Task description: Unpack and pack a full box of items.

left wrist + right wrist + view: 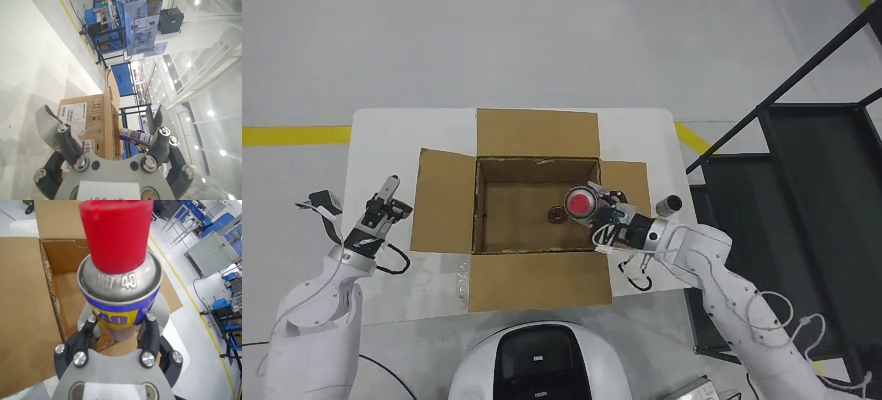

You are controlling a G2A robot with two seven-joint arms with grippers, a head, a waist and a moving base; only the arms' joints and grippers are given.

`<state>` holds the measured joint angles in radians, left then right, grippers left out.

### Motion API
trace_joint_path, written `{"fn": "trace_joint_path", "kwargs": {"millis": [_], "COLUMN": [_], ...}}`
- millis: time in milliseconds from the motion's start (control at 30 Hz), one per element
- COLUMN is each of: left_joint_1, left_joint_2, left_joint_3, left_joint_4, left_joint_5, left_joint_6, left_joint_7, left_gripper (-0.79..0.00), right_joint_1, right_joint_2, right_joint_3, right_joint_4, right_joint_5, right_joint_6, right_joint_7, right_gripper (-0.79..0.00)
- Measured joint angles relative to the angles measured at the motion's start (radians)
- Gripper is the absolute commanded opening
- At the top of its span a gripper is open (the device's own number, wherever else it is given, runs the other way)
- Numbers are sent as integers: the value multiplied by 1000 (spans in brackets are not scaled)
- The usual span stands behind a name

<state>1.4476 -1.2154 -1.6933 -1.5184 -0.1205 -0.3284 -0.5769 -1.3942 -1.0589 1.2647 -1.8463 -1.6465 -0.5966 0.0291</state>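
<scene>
Right gripper (pixel 604 224): clamped round red-capped spray can (pixel 121 279), above open box (pixel 538 132), centre frame.
Left gripper (pixel 394 203): spread wide, empty, frame left, beside box.

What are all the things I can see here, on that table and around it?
cardboard box: one, brown, flaps open, mid-table.
spray can: one, blue and yellow with a red cap, held over the box's right part.
small round thing: one, brownish, on the box floor; too small to identify.
table: one, white.
floor line: one, yellow, beyond the table.
metal frame: one, dark, right of the table.
left hand: open, empty, left of the box.
right hand: shut on the spray can.
</scene>
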Motion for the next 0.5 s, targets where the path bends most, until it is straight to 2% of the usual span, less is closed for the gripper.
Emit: {"fn": "trace_joint_path", "kwargs": {"millis": [33, 100, 300, 400, 467, 500], "left_joint_1": [0, 0, 0, 0, 0, 0], "left_joint_2": [0, 0, 0, 0, 0, 0], "left_joint_3": [0, 0, 0, 0, 0, 0], "left_joint_4": [0, 0, 0, 0, 0, 0], "left_joint_5": [0, 0, 0, 0, 0, 0], "left_joint_6": [0, 0, 0, 0, 0, 0], "left_joint_7": [0, 0, 0, 0, 0, 0], "left_gripper": [0, 0, 0, 0, 0, 0], "right_joint_1": [20, 50, 159, 216, 249, 261], "right_joint_2": [-4, -9, -36, -52, -63, -68], "right_joint_3": [-23, -57, -169, -221, -253, -265], "right_joint_4": [8, 16, 95, 152, 192, 209], "right_joint_5": [-15, -49, -121, -140, -153, -152], "right_joint_6": [10, 31, 110, 142, 164, 171], "right_joint_7": [15, 38, 127, 172, 196, 204], "right_gripper": [-782, -693, -637, -468, -102, 0]}}
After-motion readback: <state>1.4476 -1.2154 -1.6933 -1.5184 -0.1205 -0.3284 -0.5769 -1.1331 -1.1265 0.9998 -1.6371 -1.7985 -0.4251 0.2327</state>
